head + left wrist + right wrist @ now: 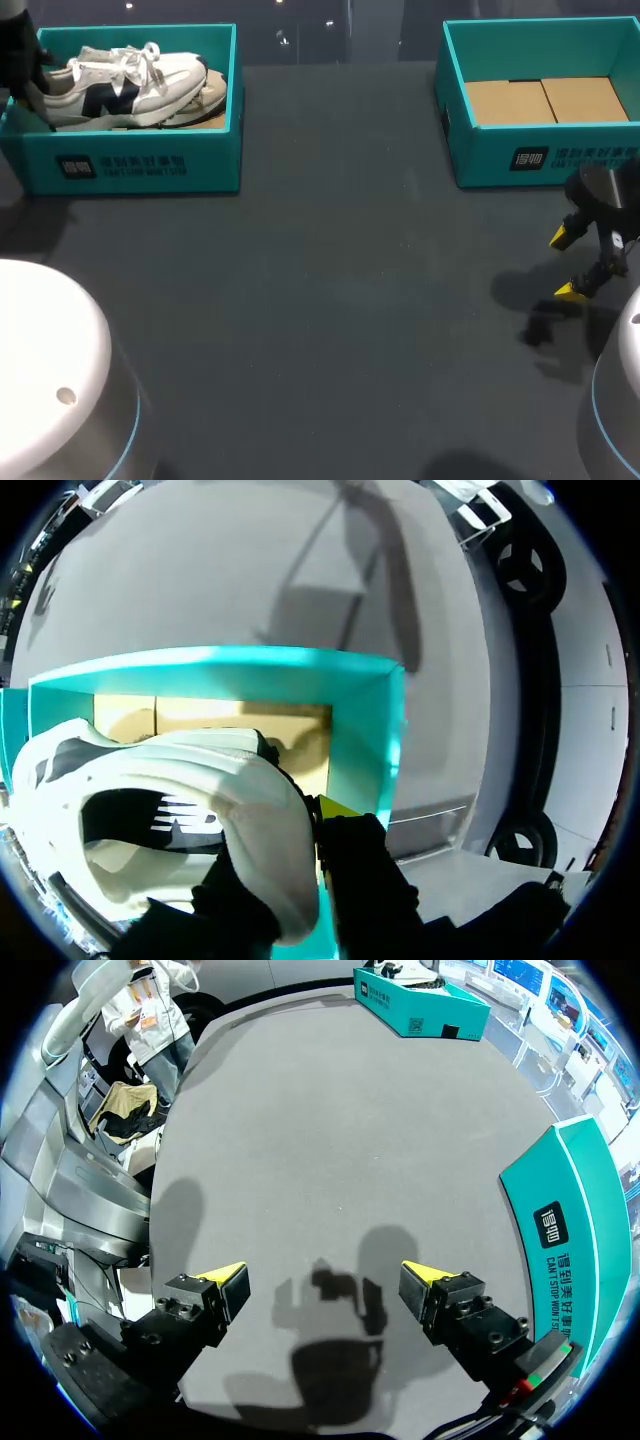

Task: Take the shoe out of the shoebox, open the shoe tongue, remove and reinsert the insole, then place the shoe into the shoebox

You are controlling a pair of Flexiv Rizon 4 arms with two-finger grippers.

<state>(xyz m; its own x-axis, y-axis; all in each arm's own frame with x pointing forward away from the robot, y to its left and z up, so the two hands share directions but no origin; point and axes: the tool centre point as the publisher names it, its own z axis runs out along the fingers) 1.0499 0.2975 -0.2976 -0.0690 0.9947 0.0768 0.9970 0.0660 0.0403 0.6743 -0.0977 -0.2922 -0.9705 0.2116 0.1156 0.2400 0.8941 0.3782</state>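
From the head view: teal shoebox (pixel 130 165) at the far left of the dark table (pixel 320 320), with a white shoe (pixel 135 85) inside it, dark mark on the near side, loose white laces, toe toward the table's middle. Left gripper (pixel 25 75) a dark shape at the box's outer end, down by the heel; fingers not to be made out from here. Second teal box (pixel 545 160) at the far right, well apart from the first, brown cardboard floor (pixel 545 100) bare. Right gripper (pixel 566 264) just in front of that box, near the table's right edge, well above the surface, yellow tips far apart, nothing between them. From the left wrist view: shoe (pixel 190 800) close up, heel end toward the left gripper (pixel 295 850), opening in plain sight. Heel wall pinched between the two dark fingers, one (pixel 225 905) inside the opening, the other (pixel 365 875) outside with its yellow tip against the collar: clamped on the shoe. Beyond the toe, the shoebox's teal wall (pixel 390 730) and more brown cardboard. From the right wrist view: right gripper (pixel 322 1278) spread wide over grey table, holding nothing, its shadow on the surface beneath. Second teal box (pixel 570 1230) just beside one finger; shoebox (pixel 420 1005) far ahead across the table.
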